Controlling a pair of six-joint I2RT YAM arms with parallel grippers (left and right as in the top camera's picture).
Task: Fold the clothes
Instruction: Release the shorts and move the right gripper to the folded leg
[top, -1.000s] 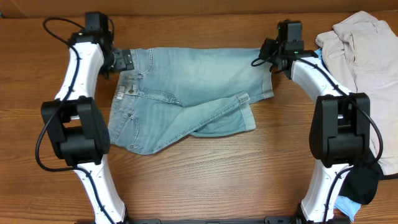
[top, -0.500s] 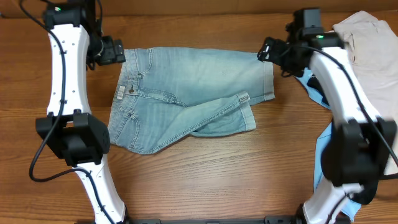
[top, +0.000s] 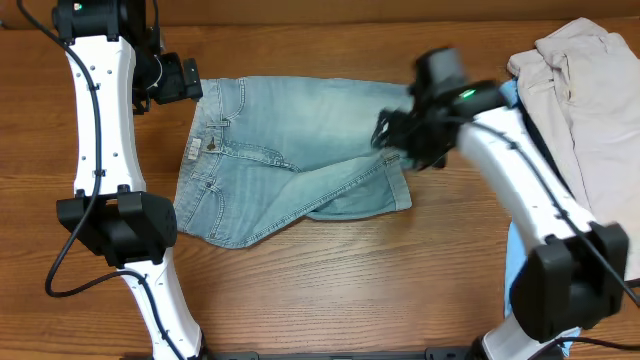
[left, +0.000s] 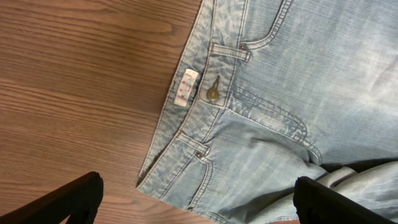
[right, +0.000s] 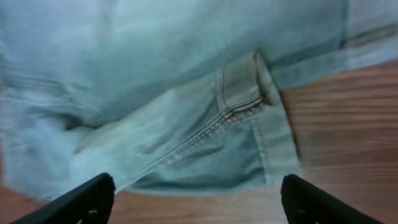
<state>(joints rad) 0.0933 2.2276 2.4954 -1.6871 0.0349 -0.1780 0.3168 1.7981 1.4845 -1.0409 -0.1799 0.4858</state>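
The faded light-blue denim shorts (top: 300, 155) lie flat on the wooden table, waistband to the left, one leg folded across the other. My left gripper (top: 190, 78) is open and empty, raised well above the waistband's far-left corner; its view shows the waistband button (left: 212, 94) and the shorts (left: 298, 99) between its fingers (left: 196, 202). My right gripper (top: 395, 140) is open and empty above the leg hems; its view shows the folded hem (right: 239, 87) and the shorts (right: 155, 81) above its fingers (right: 196, 199).
Beige trousers (top: 585, 90) are piled at the far right, with sky-blue cloth (top: 515, 255) under the right arm. Bare wooden table (top: 330, 290) lies in front of the shorts.
My right gripper has swung from the far right leg corner forward and left over the leg hems. My left gripper has lifted away from the waistband corner.
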